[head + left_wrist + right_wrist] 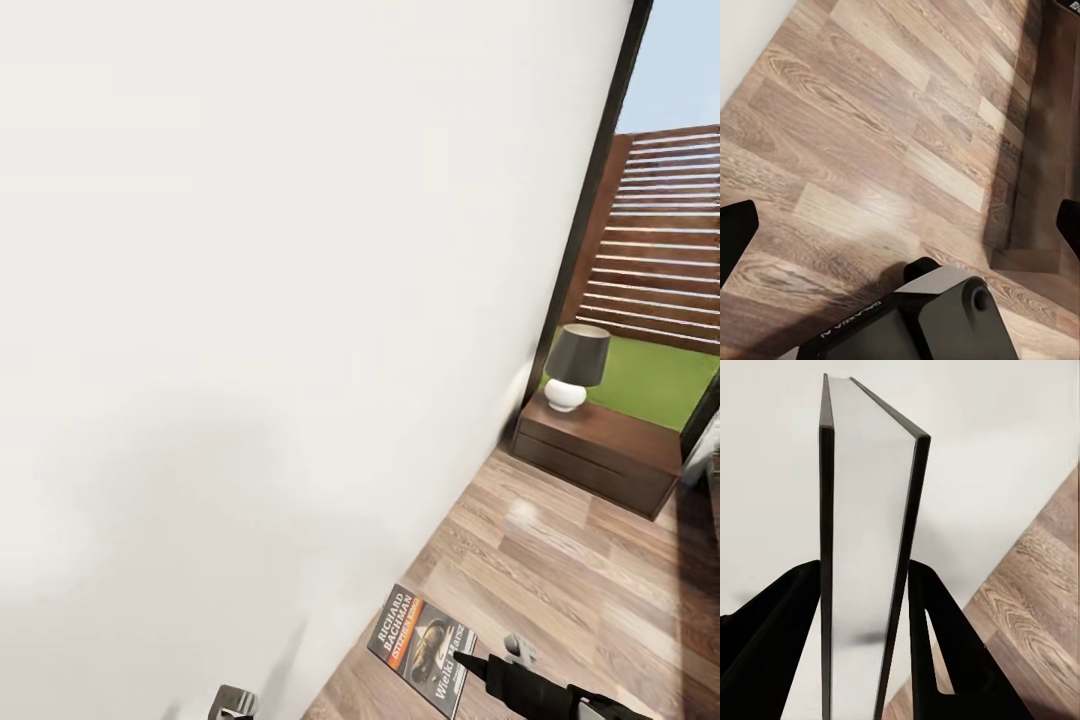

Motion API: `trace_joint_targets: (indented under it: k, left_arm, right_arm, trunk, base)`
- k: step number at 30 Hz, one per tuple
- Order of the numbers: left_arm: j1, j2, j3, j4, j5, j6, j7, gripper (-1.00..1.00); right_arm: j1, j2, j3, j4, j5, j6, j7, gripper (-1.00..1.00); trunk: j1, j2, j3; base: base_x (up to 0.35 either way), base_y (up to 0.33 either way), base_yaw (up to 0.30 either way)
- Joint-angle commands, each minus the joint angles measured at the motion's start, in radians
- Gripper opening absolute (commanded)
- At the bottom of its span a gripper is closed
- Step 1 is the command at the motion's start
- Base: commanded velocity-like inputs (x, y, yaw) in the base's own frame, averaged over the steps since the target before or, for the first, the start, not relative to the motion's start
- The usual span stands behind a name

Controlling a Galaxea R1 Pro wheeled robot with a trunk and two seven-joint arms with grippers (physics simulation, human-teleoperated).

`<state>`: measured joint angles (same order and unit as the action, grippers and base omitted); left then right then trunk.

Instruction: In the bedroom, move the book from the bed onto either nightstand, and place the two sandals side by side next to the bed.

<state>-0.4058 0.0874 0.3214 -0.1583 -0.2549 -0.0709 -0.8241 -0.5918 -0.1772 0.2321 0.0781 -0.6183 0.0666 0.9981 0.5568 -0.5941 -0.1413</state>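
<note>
My right gripper [466, 662] is shut on the book [421, 648], a thick hardcover with "RICHARD BACHMAN" on its dark cover, and holds it above the wood floor close to the white wall. In the right wrist view the book [862, 547] stands edge-on, pinched between the two black fingers [780, 607]. A dark reddish-brown nightstand [600, 448] stands ahead to the right, against the wall by the window. My left gripper [900, 225] hangs open over bare floor; its tip [232, 703] pokes in low in the head view. The sandals are out of view.
A lamp [575, 365] with a dark shade and white base sits on the nightstand's left part. The white wall [250, 300] is close on the left. A dark wooden frame edge [1050, 150] runs along the floor beside my left gripper.
</note>
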Motion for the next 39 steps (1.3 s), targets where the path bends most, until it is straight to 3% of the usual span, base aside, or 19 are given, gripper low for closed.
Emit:
trace_joint_targets:
  k: [1,39]
  left_arm:
    - [-0.001,0.0,0.007,0.0,-0.01,-0.007,-0.003,1.0]
    - [-0.001,0.0,0.007,0.001,-0.011,-0.007,-0.003,1.0]
  right_arm:
    - [-0.002,0.0,0.006,0.003,-0.011,0.007,0.005,-1.0]
    - [-0.002,0.001,0.006,0.003,-0.009,0.007,0.005,-1.0]
  trunk:
    - [0.0,-0.002,-0.002]
    - [0.0,-0.002,-0.024]
  base:
    - [0.002,0.0,-0.182]
    - [0.0,0.0,-0.246]
